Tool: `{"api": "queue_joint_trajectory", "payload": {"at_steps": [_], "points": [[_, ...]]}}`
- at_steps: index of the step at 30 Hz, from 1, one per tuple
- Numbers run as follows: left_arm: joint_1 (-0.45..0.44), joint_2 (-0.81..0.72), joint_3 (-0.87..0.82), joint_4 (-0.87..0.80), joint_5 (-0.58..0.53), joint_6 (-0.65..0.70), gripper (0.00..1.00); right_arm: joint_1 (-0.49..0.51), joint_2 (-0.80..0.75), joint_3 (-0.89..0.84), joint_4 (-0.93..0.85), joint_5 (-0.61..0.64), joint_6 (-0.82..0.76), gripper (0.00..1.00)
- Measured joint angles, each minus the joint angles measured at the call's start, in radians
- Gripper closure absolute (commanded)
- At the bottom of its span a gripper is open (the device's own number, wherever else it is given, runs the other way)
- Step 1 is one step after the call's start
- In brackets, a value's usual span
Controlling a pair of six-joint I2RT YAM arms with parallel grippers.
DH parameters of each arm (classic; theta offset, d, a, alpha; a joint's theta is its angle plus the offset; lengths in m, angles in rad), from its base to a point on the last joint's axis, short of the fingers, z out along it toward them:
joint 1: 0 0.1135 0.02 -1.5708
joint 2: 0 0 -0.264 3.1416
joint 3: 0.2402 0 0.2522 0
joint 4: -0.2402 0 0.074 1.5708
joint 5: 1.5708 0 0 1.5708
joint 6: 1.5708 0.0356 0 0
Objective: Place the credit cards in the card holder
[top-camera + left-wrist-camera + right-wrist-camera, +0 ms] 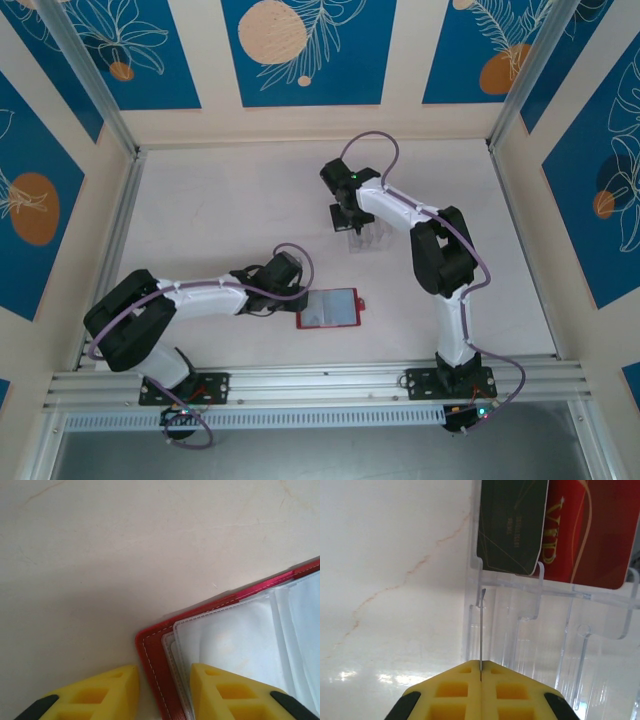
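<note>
The open red card holder [328, 309] lies flat on the table [220, 210].

One red leather-like card holder [328, 309], lying open and flat on the pale table [230, 210] toward its near edge, greyish clear sleeves facing up. One black credit card [512, 525] and one red credit card [592, 530], standing in a clear plastic slotted tray [530, 605] farther back, black partly overlapping red. One thin card [481, 630], seen edge-on, colour indiscernible, pinched upright in the right gripper [480, 672] at the tray's edge.
</note>
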State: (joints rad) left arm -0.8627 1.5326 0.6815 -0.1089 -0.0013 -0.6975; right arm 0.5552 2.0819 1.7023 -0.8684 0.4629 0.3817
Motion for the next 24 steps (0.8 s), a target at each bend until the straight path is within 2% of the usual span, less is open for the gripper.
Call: {"api": "queue_joint_trajectory", "payload": {"at_steps": [6,12,15,19,24], "points": [[0.000,-0.001,-0.001,0.002,0.000,-0.003,0.68,0.005,-0.040,0.009,-0.016,-0.020,-0.008,1.00],[0.000,-0.002,-0.003,0.005,0.000,-0.003,0.69,0.048,-0.232,-0.048,0.007,-0.046,-0.007,1.00],[0.000,-0.002,-0.004,0.006,0.000,-0.003,0.69,0.072,-0.388,-0.178,0.067,-0.108,0.013,1.00],[0.000,-0.002,-0.004,0.006,0.000,-0.001,0.70,0.082,-0.575,-0.454,0.201,-0.240,0.068,1.00],[0.000,-0.002,-0.004,0.006,0.000,0.000,0.72,0.090,-0.671,-0.752,0.375,-0.372,0.159,1.00]]}}
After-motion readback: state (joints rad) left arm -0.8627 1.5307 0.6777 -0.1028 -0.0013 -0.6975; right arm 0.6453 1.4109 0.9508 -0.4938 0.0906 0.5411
